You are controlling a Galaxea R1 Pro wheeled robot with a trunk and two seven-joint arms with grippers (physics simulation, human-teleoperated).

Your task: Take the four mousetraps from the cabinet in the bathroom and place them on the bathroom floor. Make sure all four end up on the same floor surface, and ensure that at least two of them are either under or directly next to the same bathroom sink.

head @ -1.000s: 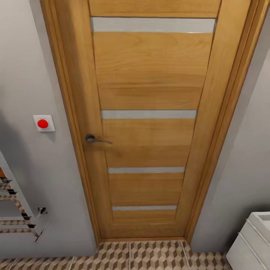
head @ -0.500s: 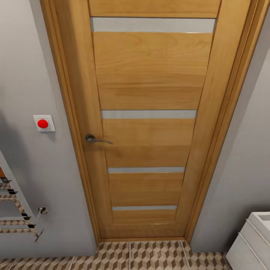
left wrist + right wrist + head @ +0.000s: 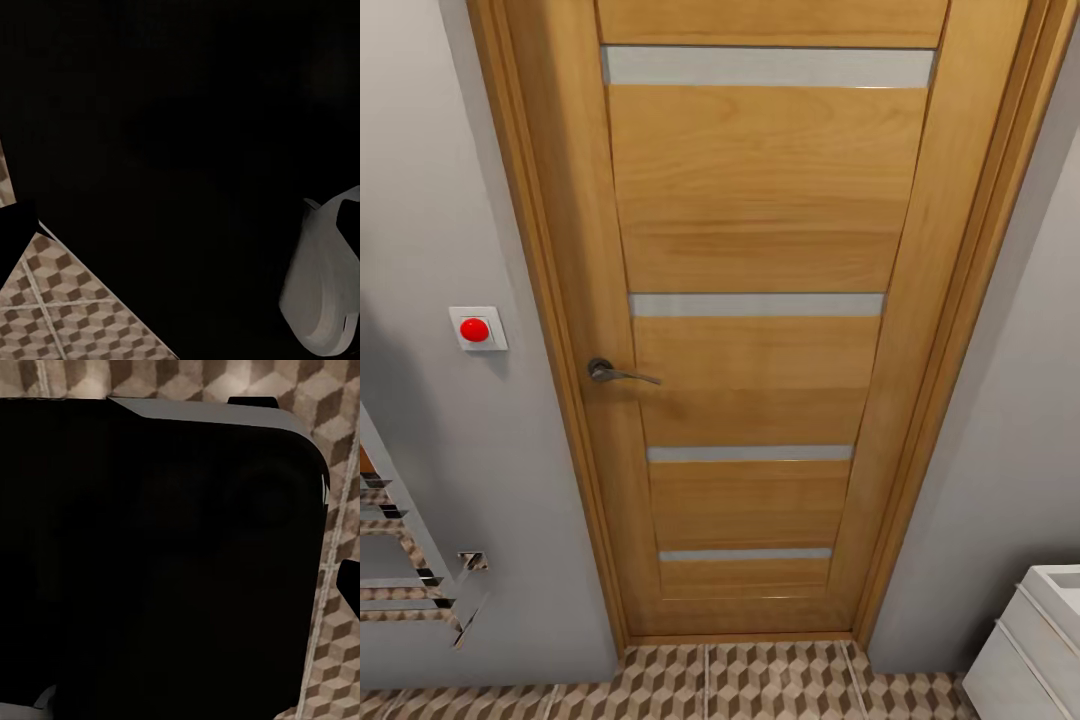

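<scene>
Neither pincer's state can be told; both wrist views are mostly dark. The head faces a closed wooden door (image 3: 760,330), bathroom floor (image 3: 780,680) below, bathroom sink (image 3: 1035,640) at the floor's right edge. Probably nothing is placed yet.

A closed wooden door (image 3: 760,320) with frosted strips and a metal handle (image 3: 618,373) stands in a grey wall (image 3: 440,200). A red-buttoned switch (image 3: 477,328) sits beside its frame.
</scene>
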